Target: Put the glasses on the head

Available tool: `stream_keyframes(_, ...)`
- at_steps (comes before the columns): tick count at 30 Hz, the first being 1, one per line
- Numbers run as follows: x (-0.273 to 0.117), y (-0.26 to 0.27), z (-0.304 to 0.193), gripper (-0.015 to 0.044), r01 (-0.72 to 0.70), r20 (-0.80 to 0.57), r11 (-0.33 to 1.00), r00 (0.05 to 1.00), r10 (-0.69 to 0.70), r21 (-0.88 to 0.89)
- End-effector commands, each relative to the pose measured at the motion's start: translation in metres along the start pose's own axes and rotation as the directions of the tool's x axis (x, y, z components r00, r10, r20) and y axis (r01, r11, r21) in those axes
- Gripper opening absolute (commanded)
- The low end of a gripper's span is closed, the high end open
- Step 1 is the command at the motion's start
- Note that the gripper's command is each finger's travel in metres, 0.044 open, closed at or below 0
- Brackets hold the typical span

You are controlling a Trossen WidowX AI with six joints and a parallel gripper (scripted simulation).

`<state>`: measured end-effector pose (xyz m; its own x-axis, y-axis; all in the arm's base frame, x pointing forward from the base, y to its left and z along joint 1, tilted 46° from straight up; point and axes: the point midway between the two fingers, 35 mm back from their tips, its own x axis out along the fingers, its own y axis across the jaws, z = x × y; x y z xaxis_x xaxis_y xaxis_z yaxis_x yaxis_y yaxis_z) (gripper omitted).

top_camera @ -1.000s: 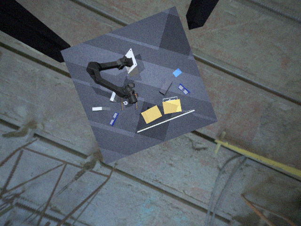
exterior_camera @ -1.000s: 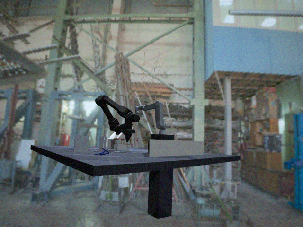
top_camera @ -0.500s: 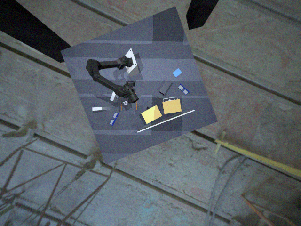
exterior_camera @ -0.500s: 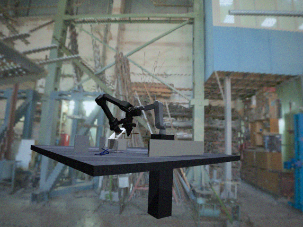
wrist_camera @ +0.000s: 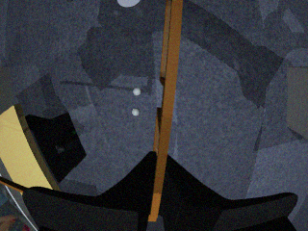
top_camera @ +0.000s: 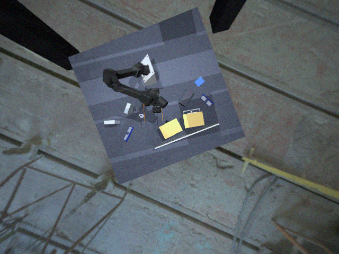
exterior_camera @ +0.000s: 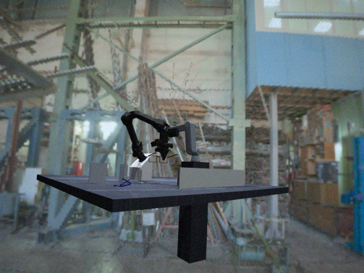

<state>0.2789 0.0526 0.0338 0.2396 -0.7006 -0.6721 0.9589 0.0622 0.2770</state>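
The tortoiseshell glasses point(top_camera: 144, 113) point(exterior_camera: 152, 161) point(wrist_camera: 170, 87) hang above the table, temples spread open. My gripper point(exterior_camera: 163, 158) point(wrist_camera: 157, 158) is shut on their front frame. In the overhead view the arm hides the frame, and both temples extend beyond it. Two white nose pads point(wrist_camera: 137, 91) show beside the bridge. A head with a yellow-lit top point(top_camera: 170, 128) point(wrist_camera: 19, 149) stands beyond the glasses, apart from them. A small green spot point(wrist_camera: 73, 132) shows near its dark front. The other head point(top_camera: 193, 119) stands to its right, with a pale frame point(top_camera: 191, 110) at its front.
A long low panel point(top_camera: 187, 136) point(exterior_camera: 211, 178) stands behind the heads. Blue glasses point(top_camera: 128, 133) and another blue pair point(top_camera: 207, 100) lie at either side. White blocks point(top_camera: 127, 108) point(top_camera: 109, 121), a small round stand point(top_camera: 141, 116) and a blue square point(top_camera: 199, 81) are also present.
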Motion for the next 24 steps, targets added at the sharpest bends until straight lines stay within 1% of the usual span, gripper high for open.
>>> stream_keyframes(1,-0.009,-0.005,-0.02,0.0,-0.038,0.004,0.999,0.999,0.038,-0.01)
stream_keyframes(12,-0.031,-0.026,-0.069,0.0,-0.14,0.0,0.989,0.99,0.14,-0.037)
stream_keyframes(24,-0.053,-0.061,-0.115,0.0,-0.262,-0.016,0.963,0.965,0.262,-0.058)
